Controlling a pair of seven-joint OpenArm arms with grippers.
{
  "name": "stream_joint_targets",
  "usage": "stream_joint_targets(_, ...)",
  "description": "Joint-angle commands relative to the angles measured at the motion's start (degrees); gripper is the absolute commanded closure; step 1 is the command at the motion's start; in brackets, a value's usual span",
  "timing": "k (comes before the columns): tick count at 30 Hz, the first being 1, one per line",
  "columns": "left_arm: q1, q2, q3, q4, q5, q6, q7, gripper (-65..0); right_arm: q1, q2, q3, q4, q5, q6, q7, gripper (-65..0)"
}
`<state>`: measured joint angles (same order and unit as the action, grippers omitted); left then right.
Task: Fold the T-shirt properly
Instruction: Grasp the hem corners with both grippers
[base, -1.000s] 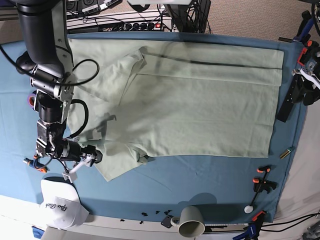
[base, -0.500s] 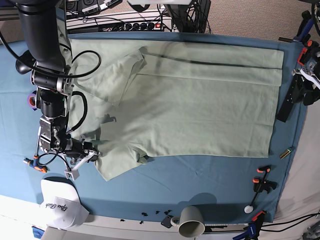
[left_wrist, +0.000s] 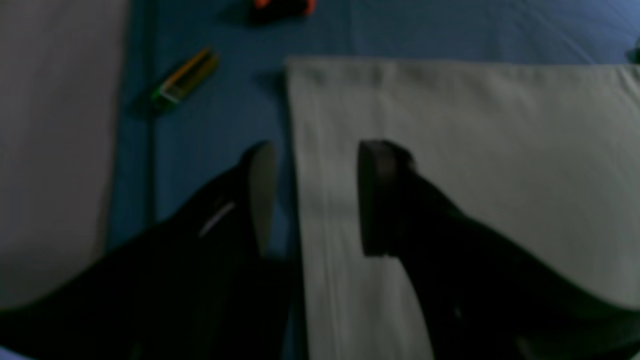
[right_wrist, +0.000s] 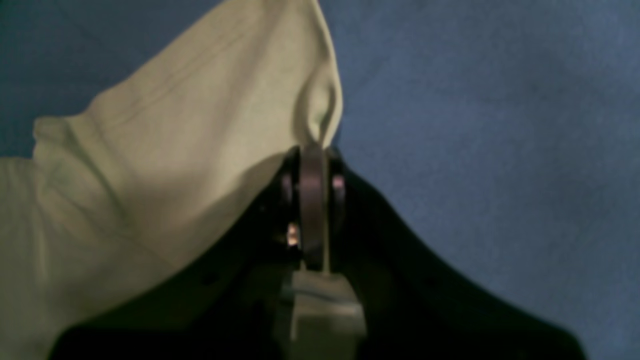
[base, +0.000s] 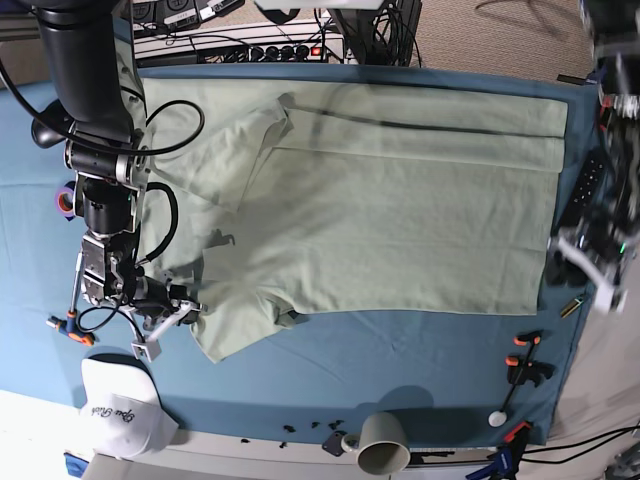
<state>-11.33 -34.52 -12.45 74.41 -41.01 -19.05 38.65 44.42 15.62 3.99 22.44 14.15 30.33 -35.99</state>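
Right pincer (right_wrist: 314, 165) at the base view's left, clamped on a sleeve edge of the T-shirt (base: 400, 210). Pale sage-green, spread flat across the blue-covered desk (base: 400, 350), top hem folded over. Left pincer (left_wrist: 312, 197) spread apart, straddling the bottom corner.

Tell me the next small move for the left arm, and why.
Probably lower the open left gripper and shut it on the T-shirt hem corner: its fingers straddle that edge, while the right gripper is already shut on a sleeve corner.
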Motion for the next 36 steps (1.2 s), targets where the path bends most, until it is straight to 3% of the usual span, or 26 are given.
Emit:
stream_joint_targets(1, -4.57, -1.64, 1.16, -3.54, -0.52, -0.11, -1.11, -28.1, 0.79, 0.28, -0.13, 0.11, -1.36, -0.15, -2.19, 0.0)
stream_joint_targets(4, -14.78, -1.68, 4.15, -17.0, -2.19, -0.63, -0.2, -26.9, 0.74, 0.26, -0.13, 0.11, -1.33, -0.15, -2.19, 0.0)
stream_joint_targets(8, -24.61, -1.66, 4.13, -32.46, -7.32, -4.68, 2.67, -26.8, 0.66, 0.26, -0.13, 0.11, -1.33, -0.15, -2.14, 0.0)
stream_joint_targets(14, -30.29, -1.64, 4.13, -50.38, -13.44, -7.19, 3.41, -26.8, 0.66, 0.26, -0.13, 0.13, -1.31, -0.17, -2.12, 0.0)
stream_joint_targets(18, -29.42, -1.44, 4.13, -52.17, -14.03, -7.89, 3.32, -26.8, 0.66, 0.24, -0.13, 0.11, -1.31, -0.17, -2.16, 0.0)
stream_joint_targets(25, -29.31, -0.22, 4.13, -52.17, -9.86, -7.69, 2.69, -26.8, 0.63, 0.26, -0.13, 0.11, -1.33, -0.15, -2.62, 0.0)
stream_joint_targets(36, -29.35, 3.39, 4.13, -52.17, -7.3, -7.39, 0.81, -26.8, 0.66, 0.26, -0.13, 0.11, -1.33, -0.17, -2.62, 0.0)
